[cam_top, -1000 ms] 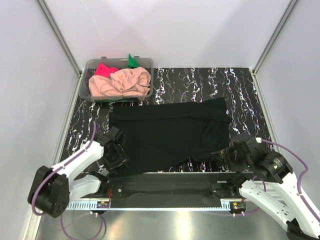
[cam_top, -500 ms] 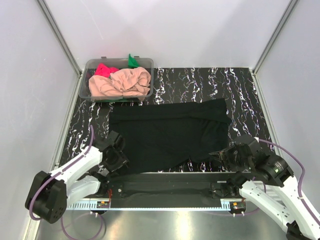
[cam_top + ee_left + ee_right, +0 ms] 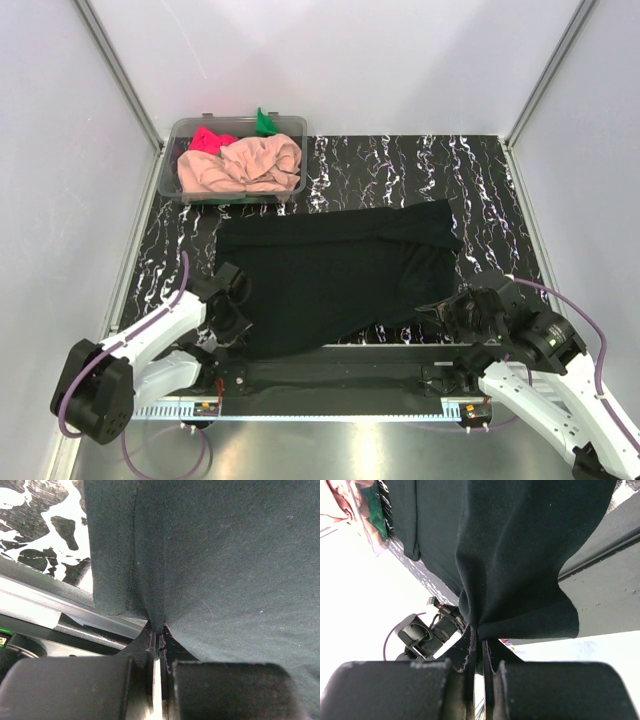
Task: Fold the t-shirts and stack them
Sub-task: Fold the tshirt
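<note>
At near left, left pincer point(image 3: 159, 641) has clamped black t-shirt point(image 3: 335, 270).

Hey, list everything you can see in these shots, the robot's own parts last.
table: one, black with white marbling, under everything
tub: one, clear plastic, far left of the table
black t-shirt: one, black, spread across the middle of the table
peach-pink t-shirt: one, peach-pink, crumpled in the tub
pink-red t-shirt: one, bright pink-red, tub's far left corner
green t-shirt: one, green, at the tub's far rim
left gripper: one, black, shut on the black t-shirt's near left edge
right gripper: one, black, shut on its near right edge
</note>
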Tool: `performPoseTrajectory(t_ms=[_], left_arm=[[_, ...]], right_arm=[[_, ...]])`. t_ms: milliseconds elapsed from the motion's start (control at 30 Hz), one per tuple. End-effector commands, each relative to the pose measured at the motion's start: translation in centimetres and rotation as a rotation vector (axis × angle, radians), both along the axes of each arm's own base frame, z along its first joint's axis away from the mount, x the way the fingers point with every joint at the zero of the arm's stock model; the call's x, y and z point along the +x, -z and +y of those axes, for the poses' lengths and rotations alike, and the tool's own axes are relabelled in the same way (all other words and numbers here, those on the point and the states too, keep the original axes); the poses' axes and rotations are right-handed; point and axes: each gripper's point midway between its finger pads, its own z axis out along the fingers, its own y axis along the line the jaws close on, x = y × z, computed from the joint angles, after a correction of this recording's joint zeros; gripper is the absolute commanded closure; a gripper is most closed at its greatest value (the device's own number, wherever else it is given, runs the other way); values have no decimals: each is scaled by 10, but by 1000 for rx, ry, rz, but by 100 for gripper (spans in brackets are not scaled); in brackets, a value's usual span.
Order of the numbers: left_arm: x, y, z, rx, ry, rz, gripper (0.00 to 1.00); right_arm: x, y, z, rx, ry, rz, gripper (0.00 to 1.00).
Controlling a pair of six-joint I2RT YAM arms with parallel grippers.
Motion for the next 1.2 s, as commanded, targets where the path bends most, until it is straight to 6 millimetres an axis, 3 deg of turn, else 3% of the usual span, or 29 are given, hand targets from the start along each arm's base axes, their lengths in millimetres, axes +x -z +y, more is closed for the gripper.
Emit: performPoseTrajectory(t_ms=[0,300,500,733,1167], left_arm=[[28,5,6,51,-5,-126,100],[43,-30,15,126,62,-150,100],[59,-74,31,223,68,-219,100],[72,-90,33,261,78,-218,100],[98,-113,50,349,79,-227,100]], right_arm=[[-1,-5,5,30,-19,-17,100],[0,11,1,-45,-32,14,100],[12,21,-12,-172,-7,6,100],[27,28,-18,-302,-23,6,100],[62,19,-25,-527,-61,-13,100]])
